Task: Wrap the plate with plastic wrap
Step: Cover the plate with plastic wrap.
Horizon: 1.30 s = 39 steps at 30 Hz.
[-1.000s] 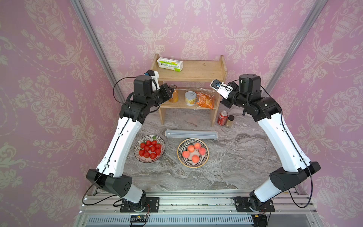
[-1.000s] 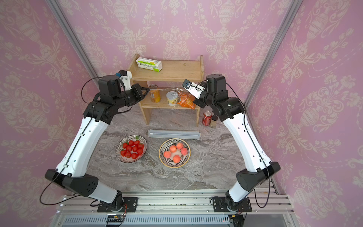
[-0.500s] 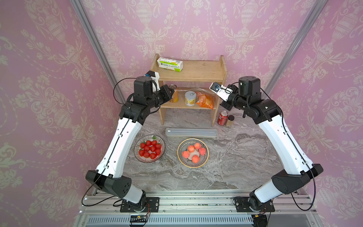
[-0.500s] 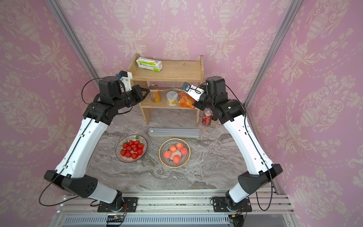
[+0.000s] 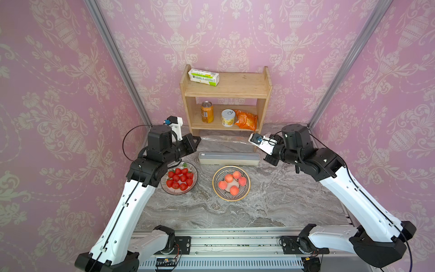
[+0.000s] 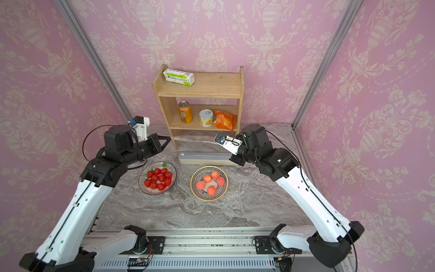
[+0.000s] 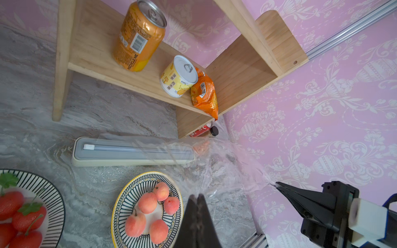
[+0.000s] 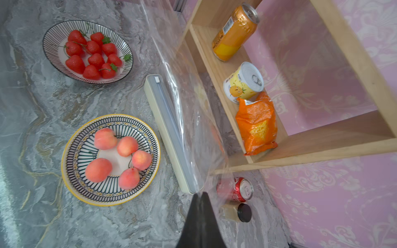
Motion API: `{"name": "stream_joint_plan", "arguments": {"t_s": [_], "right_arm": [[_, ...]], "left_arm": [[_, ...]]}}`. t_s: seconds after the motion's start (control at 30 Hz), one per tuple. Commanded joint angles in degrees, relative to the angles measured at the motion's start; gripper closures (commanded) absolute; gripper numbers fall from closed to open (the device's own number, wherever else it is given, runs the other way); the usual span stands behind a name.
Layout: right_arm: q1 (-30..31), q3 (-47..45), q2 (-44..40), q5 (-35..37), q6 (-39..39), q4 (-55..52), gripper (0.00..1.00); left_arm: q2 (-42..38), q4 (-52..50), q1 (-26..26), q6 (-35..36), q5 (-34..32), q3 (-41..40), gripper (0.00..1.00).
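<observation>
The plastic wrap [image 5: 226, 140] is a clear sheet stretched taut between my two grippers, above and just behind its cream dispenser box [image 5: 229, 158]. My left gripper [image 5: 199, 139] is shut on the sheet's left end, its tips [image 7: 198, 195] pinching film [image 7: 225, 171]. My right gripper [image 8: 200, 193] is shut on the right end; in both top views its tips sit behind the wrist camera [image 6: 221, 139]. In front of the box stand two striped plates, one with peaches [image 5: 231, 199] and one with strawberries [image 5: 181, 192].
A wooden shelf [image 5: 226, 90] stands at the back wall with a white-and-green carton [image 5: 203, 77] on top and an orange can [image 5: 207, 111], a tin [image 5: 228, 117] and a snack bag [image 5: 246, 120] below. A red can [image 8: 241, 190] and a small jar [image 8: 236, 212] stand by its right leg.
Both arms have come down and toward the front from shelf height, carrying the stretched film with them. Both grippers stayed shut.
</observation>
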Motion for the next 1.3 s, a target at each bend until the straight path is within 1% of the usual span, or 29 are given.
{"name": "stream_joint_plan", "arguments": {"t_s": [0.0, 0.1, 0.23, 0.33, 0.4, 0.5, 0.6, 0.73, 0.87, 0.93, 1.0, 1.13, 1.2, 1.27], "right_arm": [[5.12, -4.19, -3.3, 4.8, 7.92, -7.55, 1.0], [8.37, -8.58, -6.76, 3.78, 15.73, -10.24, 1.0], [12.9, -15.11, -9.83, 0.67, 27.69, -8.94, 1.0], [15.39, -21.0, -10.84, -1.0, 36.2, -6.56, 1.0], [16.74, -24.42, -11.2, -0.79, 41.0, -5.6, 1.0], [18.18, -28.88, -11.43, 0.44, 48.02, -5.24, 1.0], [18.86, -32.72, -11.76, -0.11, 53.92, -4.37, 1.0], [19.25, -37.03, -12.38, 0.12, 58.55, -4.38, 1.0], [19.26, -39.96, -11.71, -0.71, 60.62, -2.52, 1.0], [19.33, -40.57, -10.12, -1.21, 61.35, -1.04, 1.0], [19.28, -40.91, -8.2, -1.25, 61.89, -0.39, 1.0], [19.26, -42.07, -5.3, 0.2, 63.57, 0.46, 1.0], [19.19, -42.92, -4.92, 1.09, 64.71, 1.22, 1.0], [19.0, -43.54, -4.19, 1.9, 65.88, 1.55, 1.0]], "left_arm": [[-6.14, -3.81, -0.8, -3.29, 0.63, -5.8, 1.0], [-12.26, -8.0, -1.1, -5.46, 0.22, -11.6, 1.0], [-17.8, -10.42, -1.52, -9.58, 2.41, -19.72, 1.0], [-20.8, -13.16, -1.9, -11.02, 1.68, -23.12, 1.0], [-22.57, -15.79, -1.93, -11.96, 1.2, -24.85, 1.0], [-24.71, -20.71, -2.0, -12.96, 2.27, -27.58, 1.0], [-27.5, -22.42, -2.23, -15.03, 3.52, -31.28, 1.0], [-30.32, -22.02, -2.81, -17.9, 4.69, -37.04, 1.0], [-31.14, -21.33, -4.11, -19.74, 4.57, -40.74, 1.0], [-30.56, -19.14, -5.71, -21.05, 4.49, -42.71, 1.0], [-29.03, -16.13, -7.98, -22.33, 3.95, -44.26, 1.0], [-23.77, -10.71, -13.92, -24.26, 0.36, -46.13, 1.0], [-20.64, -9.38, -16.08, -24.21, -1.33, -46.47, 1.0], [-18.07, -7.9, -16.83, -23.98, -2.2, -47.17, 1.0]]}}
